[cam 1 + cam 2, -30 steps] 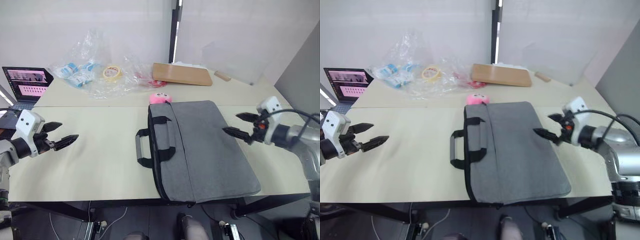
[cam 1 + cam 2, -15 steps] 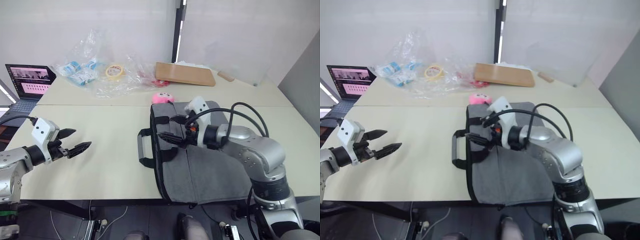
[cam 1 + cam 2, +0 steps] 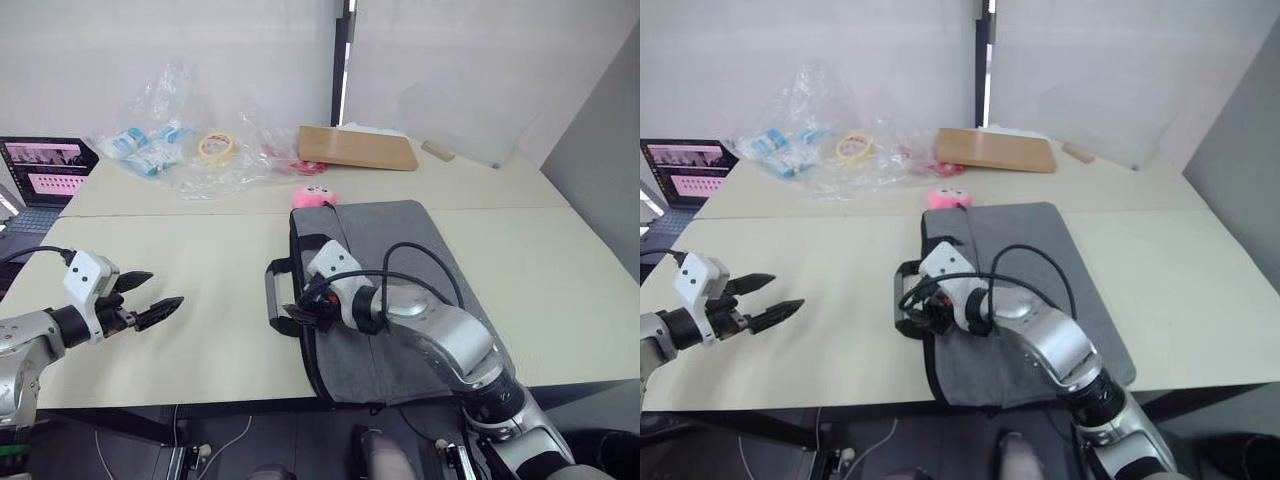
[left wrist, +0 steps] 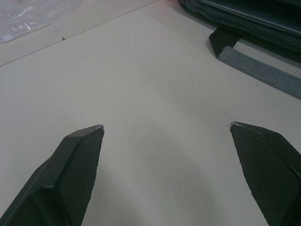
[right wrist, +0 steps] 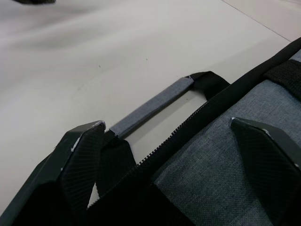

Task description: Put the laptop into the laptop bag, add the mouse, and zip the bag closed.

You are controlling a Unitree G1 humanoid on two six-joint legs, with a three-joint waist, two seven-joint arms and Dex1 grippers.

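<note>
The grey laptop bag (image 3: 400, 290) lies flat in the middle of the table, one of its two black and grey handles (image 3: 272, 296) pointing to the left. My right gripper (image 3: 297, 312) is open at the bag's handle edge. In the right wrist view its fingers (image 5: 80, 155) straddle the black zipper (image 5: 186, 127) and a handle strap (image 5: 150, 106), gripping neither. Left of the bag, my left gripper (image 3: 160, 292) hangs open over bare tabletop (image 4: 155, 94), holding nothing. The mouse is out of view.
A pink toy (image 3: 318, 194) touches the bag's far edge. At the back lie crumpled plastic bags (image 3: 170, 145), a tape roll (image 3: 214, 148) and a brown board (image 3: 357, 148). A small dark laptop with a lit screen (image 3: 48, 170) stands far left.
My right arm has swung from the bag's right side across its top to the handle edge on the left, gripper still open. The left gripper has barely moved.
</note>
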